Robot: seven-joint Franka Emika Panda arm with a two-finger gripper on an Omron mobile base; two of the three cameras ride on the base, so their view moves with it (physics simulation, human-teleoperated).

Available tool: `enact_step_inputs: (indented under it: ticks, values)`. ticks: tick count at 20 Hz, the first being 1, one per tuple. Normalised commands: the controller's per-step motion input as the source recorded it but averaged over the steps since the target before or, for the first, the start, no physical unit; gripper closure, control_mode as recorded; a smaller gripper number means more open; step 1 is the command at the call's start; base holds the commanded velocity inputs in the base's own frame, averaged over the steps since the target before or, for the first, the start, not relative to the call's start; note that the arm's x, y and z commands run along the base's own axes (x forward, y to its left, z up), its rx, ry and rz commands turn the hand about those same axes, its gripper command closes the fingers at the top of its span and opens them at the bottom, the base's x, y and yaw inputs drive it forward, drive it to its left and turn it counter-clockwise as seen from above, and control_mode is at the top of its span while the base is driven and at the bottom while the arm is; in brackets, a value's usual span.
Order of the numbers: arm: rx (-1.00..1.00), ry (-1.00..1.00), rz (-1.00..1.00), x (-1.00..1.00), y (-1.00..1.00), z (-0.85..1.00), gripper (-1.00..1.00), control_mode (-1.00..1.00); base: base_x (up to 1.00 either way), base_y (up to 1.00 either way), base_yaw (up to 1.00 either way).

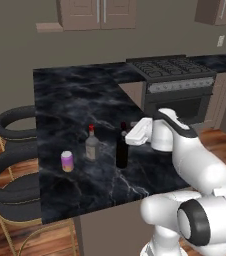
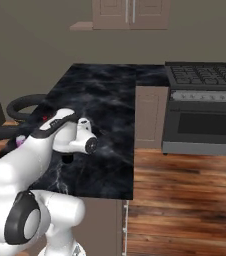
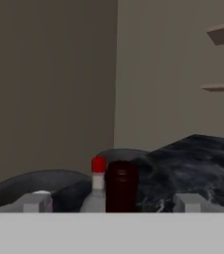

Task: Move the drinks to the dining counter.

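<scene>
- Dark wine bottle (image 1: 121, 150) stands upright on the dining counter (image 1: 70, 95), just ahead of my gripper (image 1: 131, 136), whose jaws are spread wide and empty.
- Left of it stand the red-capped bottle (image 1: 91, 145) and the can (image 1: 67, 161).
- I judge this drop-off done; next, I back away for the remaining drink.

place: home kitchen (rendered) | shown by: gas stove (image 1: 177, 75) with oven set between cabinets | wall cabinets (image 1: 96, 13) mounted above | black marble counter (image 1: 75, 100) flanked by round stools (image 1: 12, 122) | wood floor (image 2: 185, 200) laid
</scene>
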Motion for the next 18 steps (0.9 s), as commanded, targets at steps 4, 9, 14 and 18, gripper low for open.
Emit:
enact_step_inputs:
  ticks: [4,9,14,18]
  values:
    - [-0.01,0.07,-0.16,-0.32,-0.03,0.73,-1.00,-1.00,0.00,0.00,0.00]
    - [-0.05,0.17,-0.23,-0.32,0.00,0.95,-1.00,-1.00,0.00,0.00,0.00]
    - [-0.06,0.28,-0.28,-0.47,0.00,0.93,-1.00,-1.00,0.00,0.00,0.00]
    - [-0.06,0.30,-0.28,-0.56,0.00,0.84,-1.00,-1.00,0.00,0.00,0.00]
